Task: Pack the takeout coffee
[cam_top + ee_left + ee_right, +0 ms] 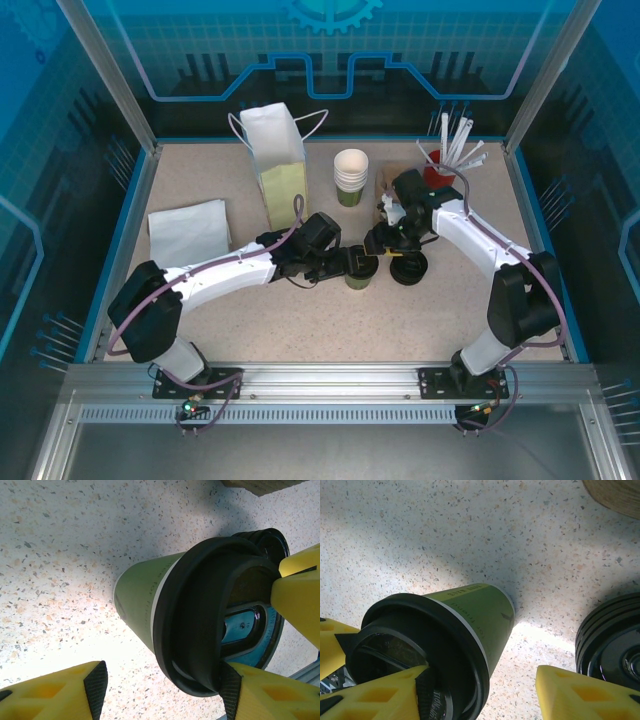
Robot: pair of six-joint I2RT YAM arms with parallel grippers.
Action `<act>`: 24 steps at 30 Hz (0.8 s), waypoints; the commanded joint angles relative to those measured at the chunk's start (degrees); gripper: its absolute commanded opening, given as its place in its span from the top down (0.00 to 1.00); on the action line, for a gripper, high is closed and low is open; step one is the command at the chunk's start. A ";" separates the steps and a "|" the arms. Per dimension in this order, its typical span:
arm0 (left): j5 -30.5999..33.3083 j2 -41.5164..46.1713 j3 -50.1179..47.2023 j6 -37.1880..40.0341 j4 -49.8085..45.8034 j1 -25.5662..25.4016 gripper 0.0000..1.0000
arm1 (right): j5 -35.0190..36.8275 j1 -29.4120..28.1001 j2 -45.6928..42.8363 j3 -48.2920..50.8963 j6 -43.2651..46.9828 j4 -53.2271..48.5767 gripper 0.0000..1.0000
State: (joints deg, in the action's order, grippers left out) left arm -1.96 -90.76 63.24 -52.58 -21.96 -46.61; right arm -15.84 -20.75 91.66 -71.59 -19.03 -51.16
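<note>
Takeout coffee (361, 272): one olive-green cup, standing upright near the middle of the bench (300, 325), between my two grippers.
Lid (200, 630): one, black, sitting on the cup's rim; whether it is fully seated I cannot tell.
Left gripper (162, 685): spread, straddling the cup from the left; one pad sits at the lid's rim, the other stands clear of the wall. I judge it is placed to steady the cup.
Right gripper (484, 680): spread; one finger lies against the lid, the other stands apart. Probably it is pressing the lid home.
Stack of black lids (408, 268): one stack, just right of the cup; layers uncountable.
Stack of lidless cups (351, 176): one, toward the far edge.
Paper bag (278, 170): one, upright by the far edge, mouth open, presumably to receive the coffee.
</note>
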 commanded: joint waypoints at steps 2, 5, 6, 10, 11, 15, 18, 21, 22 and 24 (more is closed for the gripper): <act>1.64 -2.14 -1.72 0.44 -7.14 0.98 0.37 | 2.07 -0.92 0.63 -2.56 0.66 -2.02 0.42; 1.24 -2.36 -1.40 0.69 -7.01 0.90 0.36 | -0.12 -0.88 -0.20 -2.54 0.41 -0.59 0.41; 1.17 -2.32 -1.29 0.87 -7.05 0.82 0.36 | -1.15 -0.82 -0.47 -2.37 0.31 0.00 0.41; 1.17 -2.58 -0.26 1.42 -7.31 0.44 0.35 | -3.10 -0.96 -0.17 -2.14 -0.31 1.22 0.40; 1.08 -2.66 -0.15 1.47 -7.28 0.32 0.35 | -3.00 -0.91 0.28 -2.15 -0.31 1.13 0.40; 1.16 -2.93 0.12 1.62 -7.58 0.25 0.35 | -2.25 -1.07 1.61 -2.06 -0.31 1.10 0.41; 1.23 -2.93 0.13 1.43 -7.86 0.29 0.35 | -1.58 -1.21 2.75 -2.06 0.10 0.43 0.43; 1.84 -3.17 0.19 0.66 -8.94 0.33 0.35 | -0.43 -1.31 3.66 -1.97 0.90 -1.14 0.44; 2.10 -3.20 0.29 0.27 -9.49 0.35 0.35 | 0.10 -1.28 3.83 -1.82 1.01 -1.63 0.45; 2.13 -3.13 0.09 -0.57 -10.09 0.33 0.36 | 0.88 -1.23 4.05 -1.48 1.23 -2.61 0.47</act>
State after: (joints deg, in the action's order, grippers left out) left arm -2.33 -91.48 64.34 -52.58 -23.38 -46.57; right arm -17.41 -21.02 93.58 -72.88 -18.83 -50.37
